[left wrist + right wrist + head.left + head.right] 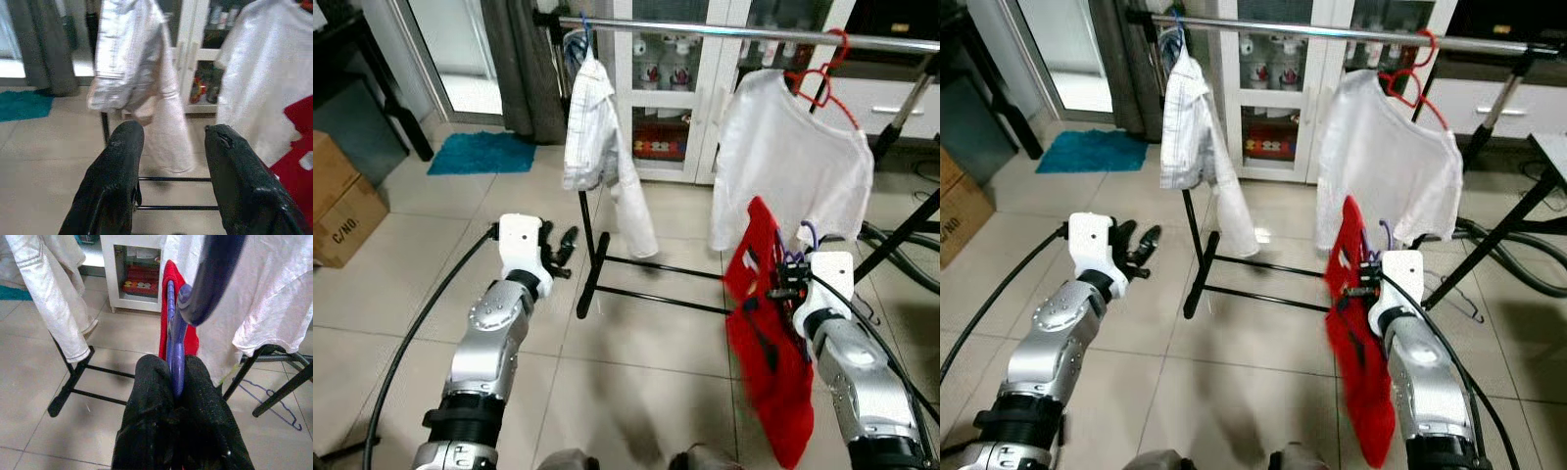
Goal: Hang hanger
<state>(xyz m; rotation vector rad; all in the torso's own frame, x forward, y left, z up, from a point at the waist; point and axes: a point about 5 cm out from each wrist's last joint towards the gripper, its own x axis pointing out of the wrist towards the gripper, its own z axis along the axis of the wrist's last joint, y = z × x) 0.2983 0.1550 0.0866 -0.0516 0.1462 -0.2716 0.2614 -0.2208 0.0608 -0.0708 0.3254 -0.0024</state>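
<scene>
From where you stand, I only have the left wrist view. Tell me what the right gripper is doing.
Observer: The right gripper is shut on a purple hanger.
Operator: Say what's on that hanger.
Observer: A red garment hangs from it, well below the rail.
Operator: Report the free space on the rail.
Observer: There's a bare stretch between the white shirt and the white T-shirt, which hangs on a red hanger.

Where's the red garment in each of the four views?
Left eye: red garment lower right, hanging at the right gripper.
Right eye: right of centre, below the white T-shirt.
Left wrist: red patch at the right edge.
Right wrist: red strip behind the purple hanger.
Shared landmark: the white T-shirt.
</scene>
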